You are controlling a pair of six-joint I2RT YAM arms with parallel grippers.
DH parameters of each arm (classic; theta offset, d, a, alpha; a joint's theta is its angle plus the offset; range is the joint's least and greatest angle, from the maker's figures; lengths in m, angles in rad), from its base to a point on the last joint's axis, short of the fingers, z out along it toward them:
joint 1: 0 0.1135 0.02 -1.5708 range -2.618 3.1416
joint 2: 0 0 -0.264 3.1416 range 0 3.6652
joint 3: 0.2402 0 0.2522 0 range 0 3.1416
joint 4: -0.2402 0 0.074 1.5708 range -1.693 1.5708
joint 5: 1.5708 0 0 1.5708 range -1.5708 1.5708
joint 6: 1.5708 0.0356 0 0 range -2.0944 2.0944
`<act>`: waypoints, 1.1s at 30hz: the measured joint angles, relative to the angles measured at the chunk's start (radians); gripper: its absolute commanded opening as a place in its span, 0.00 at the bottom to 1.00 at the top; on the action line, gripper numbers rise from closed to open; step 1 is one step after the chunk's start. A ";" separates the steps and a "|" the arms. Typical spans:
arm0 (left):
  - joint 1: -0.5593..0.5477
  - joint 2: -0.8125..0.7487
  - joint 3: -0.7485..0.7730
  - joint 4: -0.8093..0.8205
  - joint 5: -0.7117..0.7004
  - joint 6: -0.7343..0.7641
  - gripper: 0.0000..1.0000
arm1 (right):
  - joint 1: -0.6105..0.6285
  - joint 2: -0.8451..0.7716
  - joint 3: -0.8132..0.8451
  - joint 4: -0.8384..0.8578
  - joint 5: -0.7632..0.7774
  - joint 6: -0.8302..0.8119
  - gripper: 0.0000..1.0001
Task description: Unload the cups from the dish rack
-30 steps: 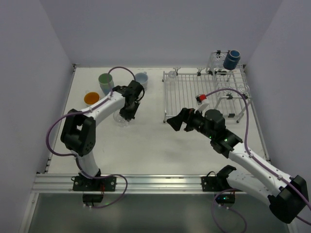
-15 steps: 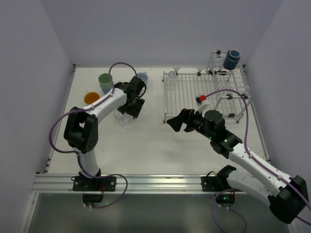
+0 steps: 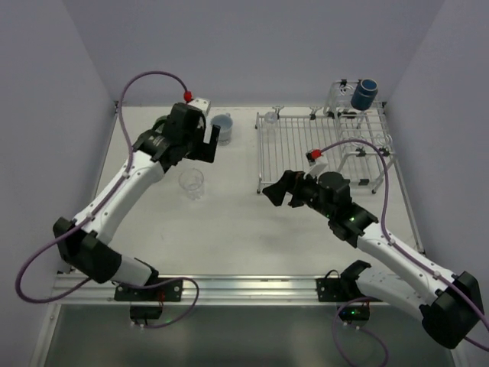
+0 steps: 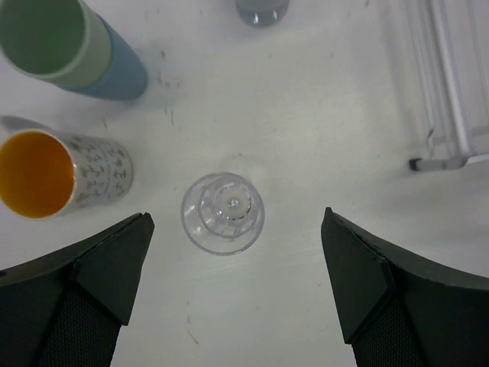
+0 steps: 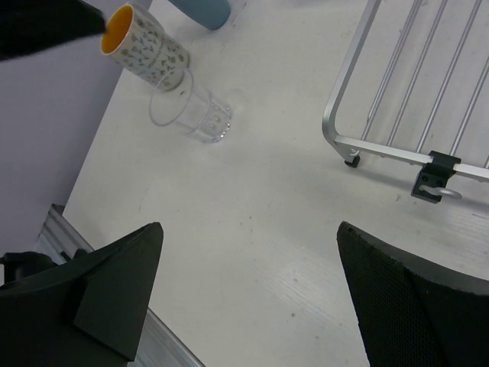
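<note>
A clear glass [image 3: 192, 183] stands alone on the table, upright and free of both grippers. My left gripper [image 3: 208, 144] hangs open high above it, and in the left wrist view the glass [image 4: 223, 212] shows far below between the spread fingers [image 4: 107, 275]. A green tumbler [image 4: 46, 34], an orange-lined mug [image 4: 38, 172] and a light blue cup [image 3: 222, 126] stand nearby. The dish rack [image 3: 306, 153] is at the right, with a navy mug [image 3: 364, 93] on its raised basket. My right gripper [image 3: 276, 191] is open and empty at the rack's near-left corner.
White walls close in the table on three sides. An aluminium rail [image 3: 229, 287] runs along the near edge. The rack's corner foot [image 5: 432, 172] lies just right of my right gripper's line of sight. The left arm's purple cable [image 3: 145, 76] arcs high over the table.
My left gripper opened, let go of the clear glass and rose up and back from it. The glass stays where it was set. The right arm has not moved.
</note>
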 measured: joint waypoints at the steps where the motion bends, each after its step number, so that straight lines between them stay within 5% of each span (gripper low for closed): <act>1: 0.000 -0.055 -0.002 0.027 -0.008 -0.003 1.00 | 0.000 0.009 0.005 -0.004 0.003 0.000 0.99; 6: 0.000 -0.336 -0.098 0.213 -0.026 -0.025 1.00 | 0.000 0.117 0.097 -0.018 0.011 -0.003 0.99; 14: 0.000 -0.744 -0.491 0.446 0.036 -0.072 1.00 | 0.005 0.410 0.412 -0.075 0.129 -0.076 0.93; 24: 0.000 -0.904 -0.696 0.514 0.115 -0.087 1.00 | -0.081 0.937 1.027 -0.230 0.454 -0.234 0.89; 33: 0.000 -0.939 -0.714 0.570 0.180 -0.078 1.00 | -0.174 1.284 1.363 -0.402 0.499 -0.279 0.84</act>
